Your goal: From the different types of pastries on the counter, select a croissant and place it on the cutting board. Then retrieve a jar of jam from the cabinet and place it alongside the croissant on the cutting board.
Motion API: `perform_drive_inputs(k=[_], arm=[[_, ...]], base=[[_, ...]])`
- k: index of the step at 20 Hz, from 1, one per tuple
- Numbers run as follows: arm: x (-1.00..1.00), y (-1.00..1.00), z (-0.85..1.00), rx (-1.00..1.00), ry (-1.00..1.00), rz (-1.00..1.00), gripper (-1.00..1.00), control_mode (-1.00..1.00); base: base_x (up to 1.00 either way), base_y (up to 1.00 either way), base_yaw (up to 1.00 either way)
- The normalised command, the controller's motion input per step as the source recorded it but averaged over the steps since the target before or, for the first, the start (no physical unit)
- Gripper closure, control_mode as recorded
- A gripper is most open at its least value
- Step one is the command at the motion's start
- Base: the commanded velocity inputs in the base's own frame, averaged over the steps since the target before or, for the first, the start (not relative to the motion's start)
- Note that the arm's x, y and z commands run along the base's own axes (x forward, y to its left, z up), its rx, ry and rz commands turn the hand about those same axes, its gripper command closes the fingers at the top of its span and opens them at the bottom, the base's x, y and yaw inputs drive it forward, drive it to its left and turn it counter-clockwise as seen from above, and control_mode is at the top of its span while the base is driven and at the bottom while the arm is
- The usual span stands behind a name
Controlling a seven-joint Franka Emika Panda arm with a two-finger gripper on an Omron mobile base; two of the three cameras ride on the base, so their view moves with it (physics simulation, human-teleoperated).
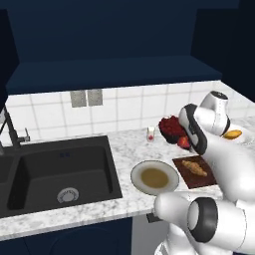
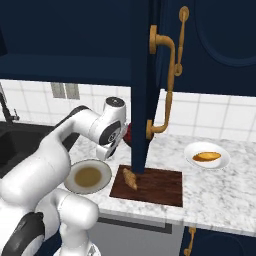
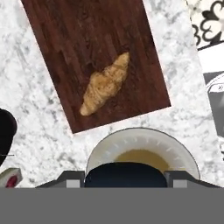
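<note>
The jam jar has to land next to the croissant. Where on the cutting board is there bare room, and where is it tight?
The croissant lies at the left end of the cutting board, so the middle and right end are bare wood, bordered by marbled counter. The left edge is crowded: the round plate sits just beside it, and the open cabinet door hangs over that corner.

Croissant (image 2: 130, 178) lying on the left end of the dark wooden cutting board (image 2: 160, 187), right at the foot of the open navy cabinet door (image 2: 141, 100) with its curved brass handle (image 2: 167, 82). Just left of the board, a round beige plate (image 2: 88, 176) with a brown centre, partly tucked behind the white arm (image 2: 75, 135) bending over the marbled counter (image 2: 220, 192). Off to the right, well apart, a white plate (image 2: 221, 161) carrying an orange-gold pastry (image 2: 206, 156).
</note>
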Motion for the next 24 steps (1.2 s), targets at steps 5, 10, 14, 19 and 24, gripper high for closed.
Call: perform_drive_inputs(k=[5,10,14,19,24], arm=[[0.08,-0.31,-0.35,0.01,0.05,0.4,1.0,-1.0],[0.07,-0.49,-0.4,0.05,0.0,0.36,1.0,-1.0],[0.37,0.03,-0.36,0.05,0.01,0.16,1.0,-1.0],[0.36,-0.15,-0.18,0.11,0.08,0.02,1.0,-1.0],[0.0,-0.54,-0.01,0.12,0.04,0.0,1.0,-1.0]], base=[[0.0,0.0,0.0],[0.0,0.0,0.0],[0.0,0.0,0.0],[0.0,0.0,0.0],[0.0,0.0,0.0]])
